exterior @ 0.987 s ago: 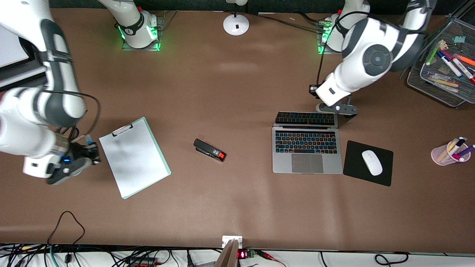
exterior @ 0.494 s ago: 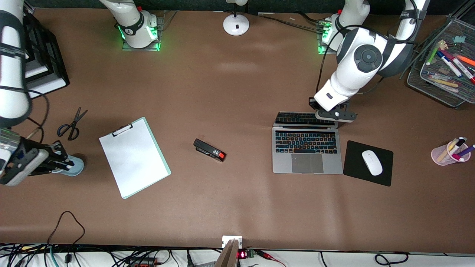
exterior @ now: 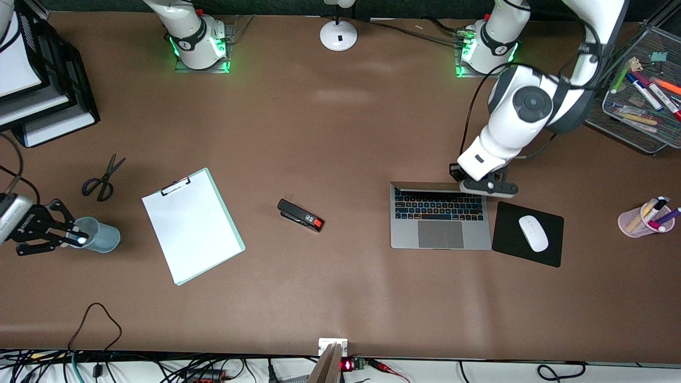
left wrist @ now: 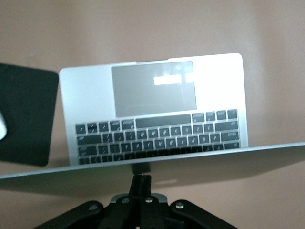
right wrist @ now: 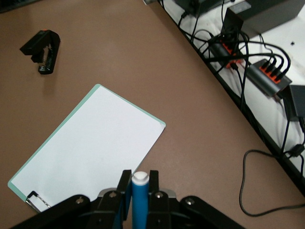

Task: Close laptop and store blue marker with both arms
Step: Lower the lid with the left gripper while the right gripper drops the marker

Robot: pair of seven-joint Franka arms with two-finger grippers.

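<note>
Showing blue marker (right wrist: 140, 198) clearly: wrist.

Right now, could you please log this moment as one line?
left pincer: pushing laptop lid down | right pincer: holding blue marker over cup

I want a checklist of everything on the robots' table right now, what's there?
Surface: brown table, flat.
Job's things: slim silver-grey laptop partly closed; short bright-blue marker upright in the right gripper.
Clutter: pale blue cup, black scissors, white clipboard, black stapler with red end, white mouse on black mousepad, pink pen cup, mesh tray of pens, stacked black paper trays.
Grippers: left gripper shut, pushing the lid's top edge; right gripper over the cup.
Cables: black cable loop on the table's nearer edge.
Surroundings: white lamp base.
</note>
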